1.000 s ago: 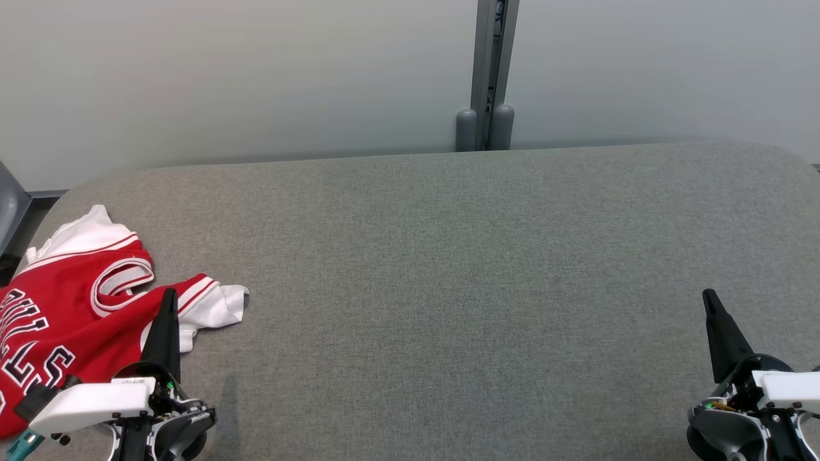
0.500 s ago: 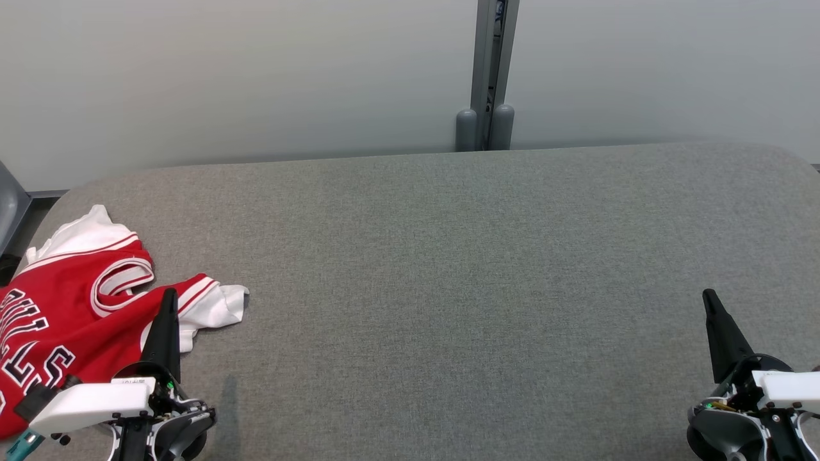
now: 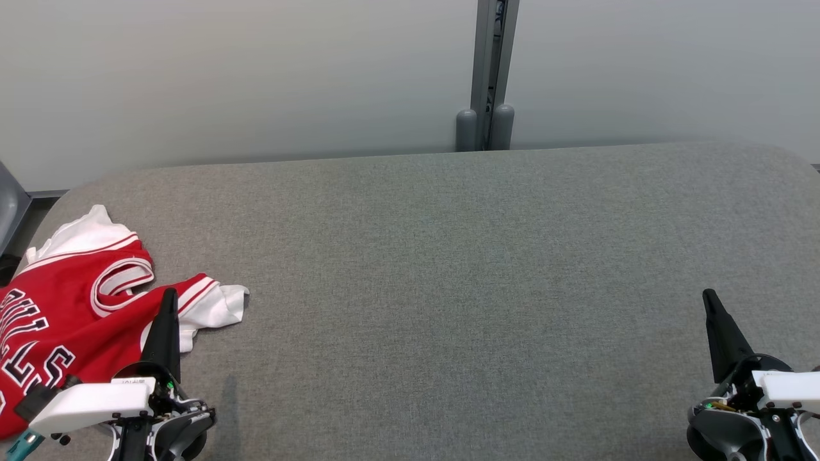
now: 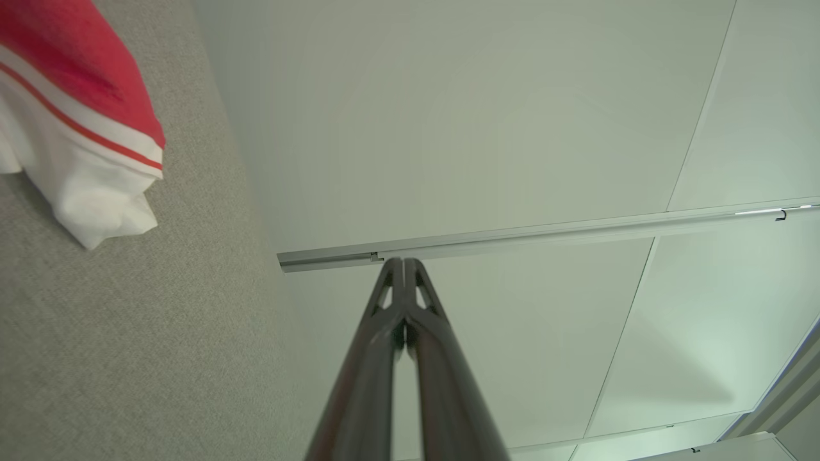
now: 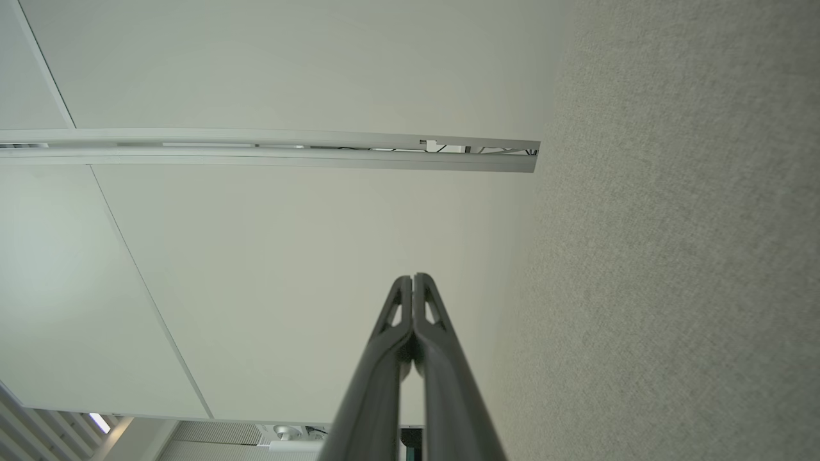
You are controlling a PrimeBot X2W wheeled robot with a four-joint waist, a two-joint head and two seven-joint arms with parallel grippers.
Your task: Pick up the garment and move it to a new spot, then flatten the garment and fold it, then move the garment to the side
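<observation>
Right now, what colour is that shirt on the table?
The shirt is red with white trim and black-and-white lettering, seen best in the head view.

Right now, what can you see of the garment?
The garment is a red jersey-style top with white, red-striped trim at neck and armholes, white fabric showing at two corners, and black-edged white lettering. Soft-looking, it lies crumpled on the grey table at its near left corner, partly cut off by the head view's edge. The left gripper, jaws shut, seems clear of it.
</observation>
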